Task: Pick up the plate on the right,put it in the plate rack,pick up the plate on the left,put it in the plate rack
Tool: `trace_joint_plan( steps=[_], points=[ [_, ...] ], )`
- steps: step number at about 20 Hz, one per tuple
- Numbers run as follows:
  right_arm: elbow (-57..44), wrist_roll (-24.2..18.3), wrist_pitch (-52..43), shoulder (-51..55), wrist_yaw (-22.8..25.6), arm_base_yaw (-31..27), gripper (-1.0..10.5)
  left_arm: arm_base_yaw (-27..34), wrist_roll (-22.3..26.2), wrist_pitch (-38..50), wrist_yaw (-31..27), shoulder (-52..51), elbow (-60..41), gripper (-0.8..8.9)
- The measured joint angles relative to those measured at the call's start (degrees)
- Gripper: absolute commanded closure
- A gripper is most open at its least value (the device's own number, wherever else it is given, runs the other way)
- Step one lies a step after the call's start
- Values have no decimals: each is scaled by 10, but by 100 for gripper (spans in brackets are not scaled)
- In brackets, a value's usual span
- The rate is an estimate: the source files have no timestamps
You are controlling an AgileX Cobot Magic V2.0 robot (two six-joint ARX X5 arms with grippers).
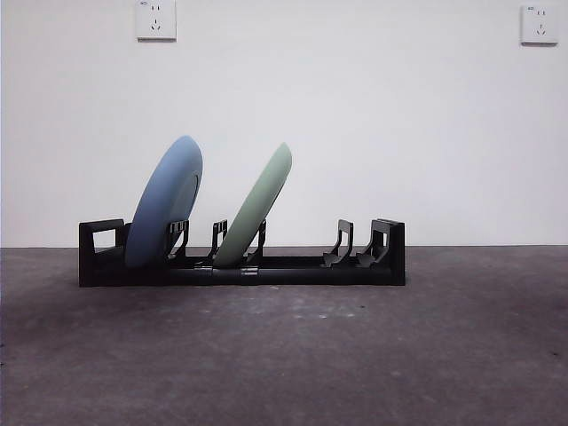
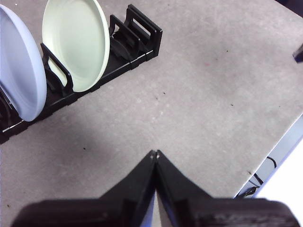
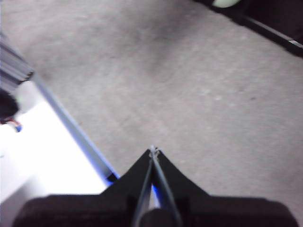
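Black jaws of the left gripper [image 2: 155,153] meet tip to tip, empty, above the grey speckled tabletop [image 2: 199,94]; the right gripper [image 3: 153,150] is likewise closed and empty. Long black plastic plate rack [image 1: 293,268] holds a smooth round blue plate [image 1: 164,202] and pale green plate [image 1: 256,206], both tilted in adjacent slots.

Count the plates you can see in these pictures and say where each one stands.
2. The blue plate leans in the plate rack near one end; the green plate leans in the next slots beside it. None seems hidden.
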State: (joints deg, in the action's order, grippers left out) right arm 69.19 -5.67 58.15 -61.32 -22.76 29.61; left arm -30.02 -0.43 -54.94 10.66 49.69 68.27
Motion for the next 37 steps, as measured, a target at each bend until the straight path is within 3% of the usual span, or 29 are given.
trace_joint_plan(
  steps=[11,13,18,20,24,27,31,34,37],
  points=[
    [0,-2,0,0,143,0,944,0,2,1,-1,10,0,816],
    [0,-2,0,0,166,0,945,0,25,15,-43,10,0,815],
    [0,-2,0,0,185,0,945,0,67,27,-69,11,0,815],
    [0,-2,0,0,185,0,945,3,86,76,-99,10,0,815],
    [0,-2,0,0,185,0,945,73,177,216,-105,-17,0,815],
    [0,-2,0,0,185,0,945,165,211,282,-32,-56,-13,815],
    [0,-2,0,0,185,0,945,264,225,418,-21,-151,-151,815],
    [0,-2,0,0,185,0,945,288,225,523,-21,-231,-301,815],
    [0,-2,0,0,185,0,945,289,208,568,-21,-293,-452,815]
  ],
)
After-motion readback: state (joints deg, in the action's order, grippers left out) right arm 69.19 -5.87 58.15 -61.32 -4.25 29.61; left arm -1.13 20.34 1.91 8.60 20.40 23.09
